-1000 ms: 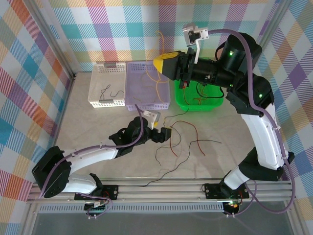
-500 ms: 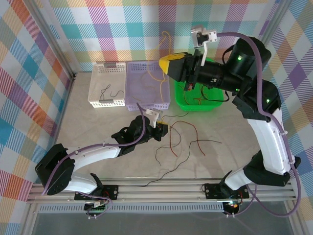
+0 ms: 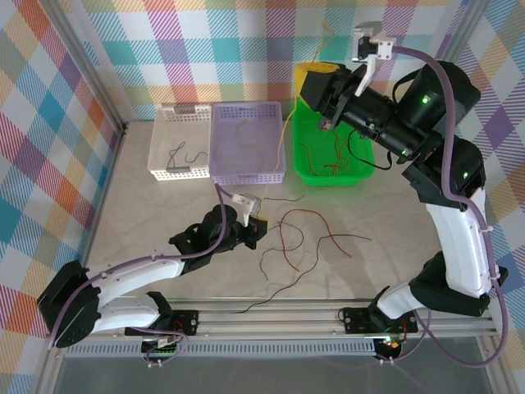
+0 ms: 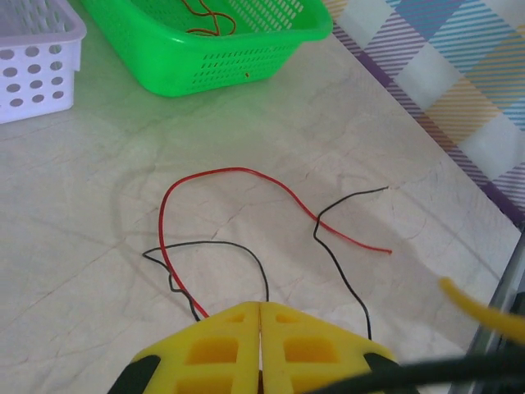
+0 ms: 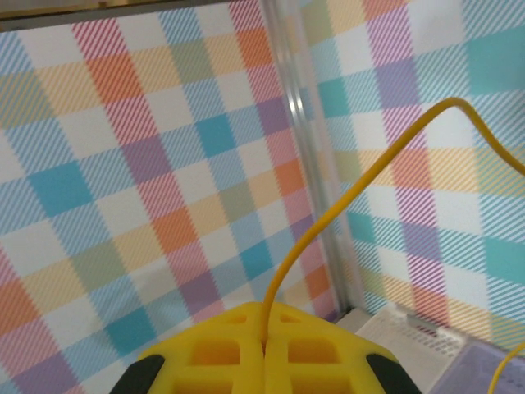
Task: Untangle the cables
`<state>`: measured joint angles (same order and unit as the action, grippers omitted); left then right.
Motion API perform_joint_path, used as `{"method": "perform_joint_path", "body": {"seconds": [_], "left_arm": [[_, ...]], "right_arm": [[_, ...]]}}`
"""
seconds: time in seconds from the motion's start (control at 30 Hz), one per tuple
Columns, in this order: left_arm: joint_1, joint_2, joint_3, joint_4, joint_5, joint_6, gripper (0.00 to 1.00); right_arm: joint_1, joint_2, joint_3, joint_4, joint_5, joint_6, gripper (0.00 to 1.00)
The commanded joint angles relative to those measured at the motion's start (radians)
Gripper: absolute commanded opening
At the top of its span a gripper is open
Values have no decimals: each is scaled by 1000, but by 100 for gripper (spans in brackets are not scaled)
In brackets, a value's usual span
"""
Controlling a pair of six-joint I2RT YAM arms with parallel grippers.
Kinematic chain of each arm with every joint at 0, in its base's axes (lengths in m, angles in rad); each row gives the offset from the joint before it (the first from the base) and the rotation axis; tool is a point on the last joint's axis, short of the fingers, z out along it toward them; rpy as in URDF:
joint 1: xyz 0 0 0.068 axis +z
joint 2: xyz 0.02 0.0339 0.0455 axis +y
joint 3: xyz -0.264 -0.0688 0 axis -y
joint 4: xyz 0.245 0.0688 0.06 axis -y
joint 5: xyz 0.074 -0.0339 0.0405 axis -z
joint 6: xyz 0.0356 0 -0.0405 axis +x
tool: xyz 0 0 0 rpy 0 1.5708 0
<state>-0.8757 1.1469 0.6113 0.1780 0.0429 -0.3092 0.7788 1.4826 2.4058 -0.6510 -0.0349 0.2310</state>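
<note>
Left end effector (image 4: 260,308): low over table (image 3: 385,222), near its centre. Fingers pressed together, no gap visible betw. them. One red cable (image 4: 238,170) and one black cable (image 4: 215,243) run in under the fingertips from the left side. Cannot tell whether either is actually pinched.

Right end effector (image 5: 265,316): raised over the back of the green basket (image 3: 328,182), pointing toward the checked wall (image 5: 123,164). Fingers clamped on yellow cable (image 5: 444,103). It comes out at the seam, arcs up and over to the right. In top view a length of it hangs down to the right edge of the purple basket (image 3: 246,176).

Cables on table: the red cable loops up from the left fingertips and trails right, crossing a second black cable (image 4: 340,271) partway along. The same red cable and black strands lie loose just right of the left end effector, overlapping in places. One long black strand runs from near the front rail back and to the right, crossing the red cable.

Baskets: three in a row at back of table: white basket (image 3: 176,172), purple, green, left to right. White holds a few short black strands. Green holds curly red strands. Contents of purple too faint to confirm.
</note>
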Motion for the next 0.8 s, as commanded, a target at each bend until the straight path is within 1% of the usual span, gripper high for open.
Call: {"method": "perform_joint_path", "body": {"seconds": [0.0,0.1,0.13,0.2,0.27,0.33,0.4,0.53,0.63,0.7,0.77], "left_arm": [[-10,-66,-32,-83,2,31,0],[-9,-130,-44,-160,-37,36,0],[-10,-155,-45,-190,-58,35,0],[-9,-201,-45,-250,-118,23,0],[-7,-242,-33,-322,-215,-16,0],[2,-264,-6,-391,-291,-57,0],[17,-275,33,-472,-359,-90,0],[53,-253,125,-610,-467,-111,0],[114,-209,168,-668,-478,-127,0],[168,-178,182,-686,-454,-146,0],[214,-158,190,-697,-424,-167,0]], "right_arm": [[-1,11,31,43,129,-55,0],[-6,13,32,50,208,-80,0],[-9,13,30,57,217,-89,0],[-10,12,28,64,252,-96,0],[-12,11,24,77,291,-111,0],[-16,3,2,102,340,-111,0],[-24,-3,-23,138,340,-116,0],[-34,-3,-38,159,416,-123,0],[-56,-60,-136,246,461,-101,0],[-62,-105,-206,316,502,-97,0],[-78,-131,-245,356,504,-98,0]]}}
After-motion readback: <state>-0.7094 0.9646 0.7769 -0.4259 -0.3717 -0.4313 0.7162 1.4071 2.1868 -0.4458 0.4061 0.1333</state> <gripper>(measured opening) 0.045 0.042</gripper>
